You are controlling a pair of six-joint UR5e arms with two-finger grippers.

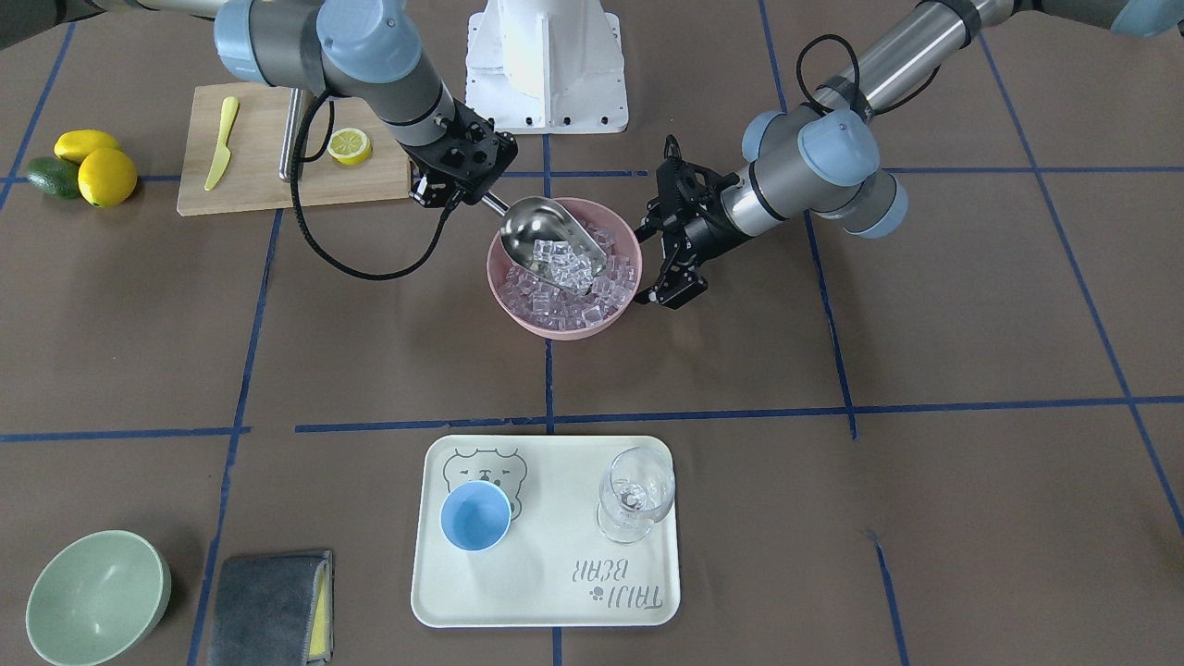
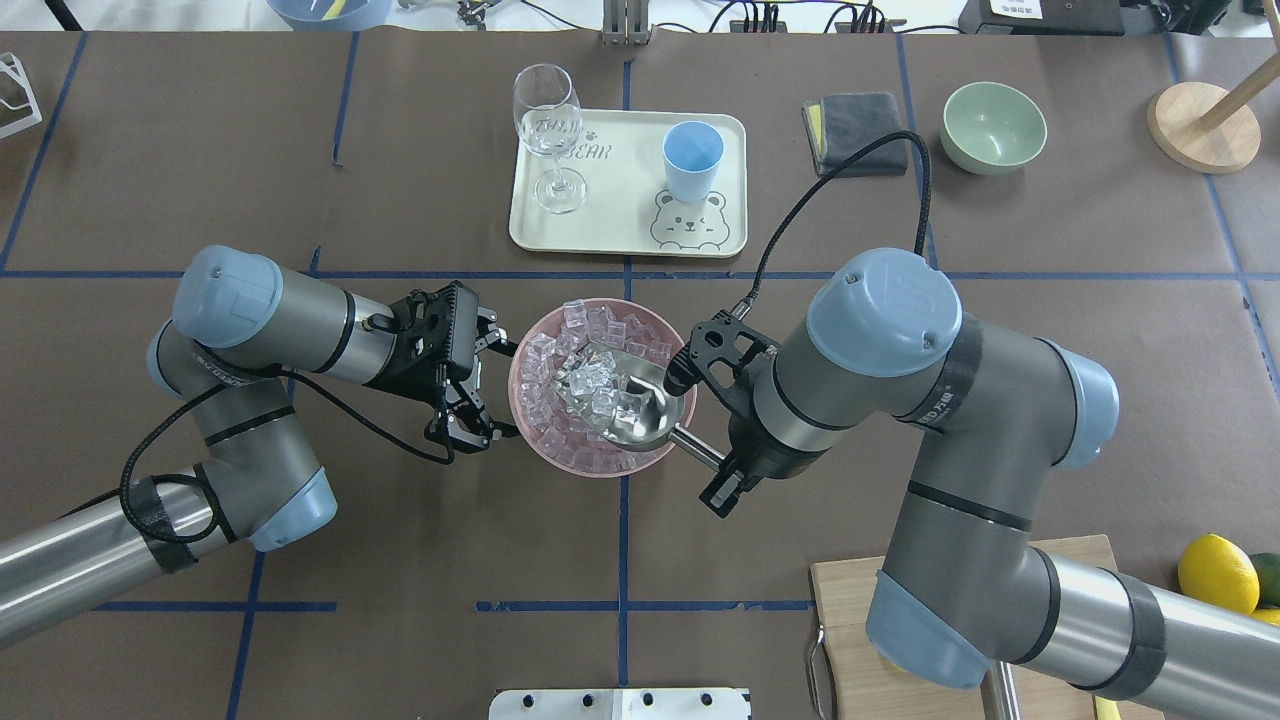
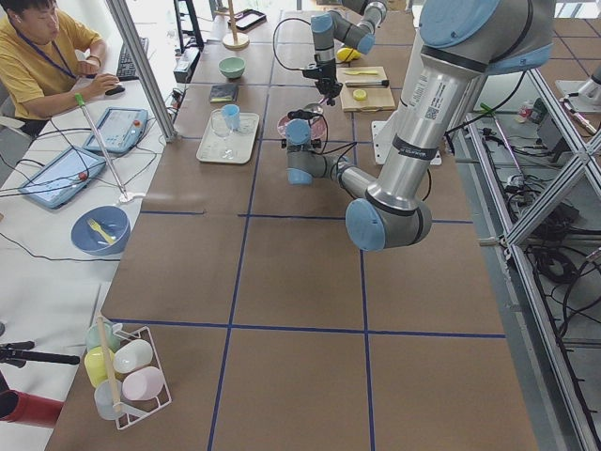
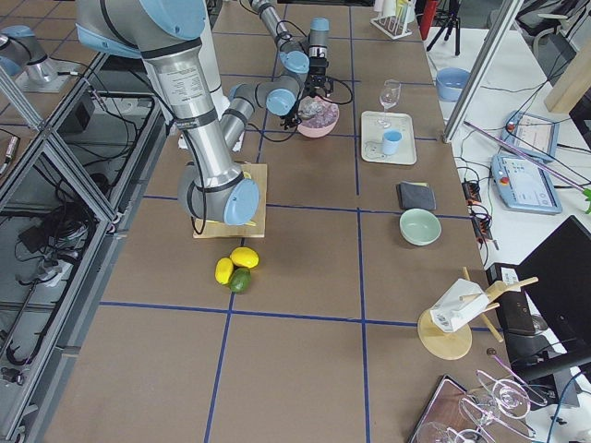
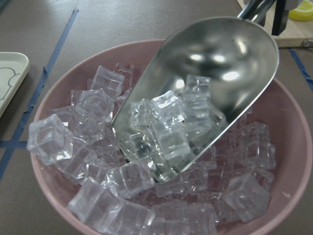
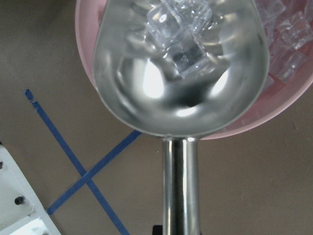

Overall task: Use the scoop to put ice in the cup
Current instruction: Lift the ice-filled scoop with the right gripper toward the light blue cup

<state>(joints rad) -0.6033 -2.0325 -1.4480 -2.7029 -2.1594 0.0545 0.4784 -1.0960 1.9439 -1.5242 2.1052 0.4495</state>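
Note:
The steel scoop (image 1: 546, 236) lies tilted in a pink bowl (image 1: 555, 333) full of clear ice cubes (image 1: 564, 296). Several cubes sit in its trough (image 5: 215, 73). My right gripper (image 2: 712, 462) is shut on the scoop's rod handle (image 6: 180, 186) at the bowl's near rim. My left gripper (image 2: 495, 390) is open, its jaws spread beside the bowl's left side (image 2: 520, 400); I cannot tell whether they touch it. The light-blue cup (image 2: 692, 160) stands upright and empty on a cream tray (image 2: 620, 225) beyond the bowl, apart from both grippers.
A clear wine glass (image 2: 548, 135) stands on the tray, left of the cup. A grey cloth (image 2: 855, 120) and a pale green bowl (image 2: 993, 127) lie far right. A cutting board (image 1: 259, 185) with a knife and half a lemon, plus lemons (image 1: 92, 171), sit by the right arm.

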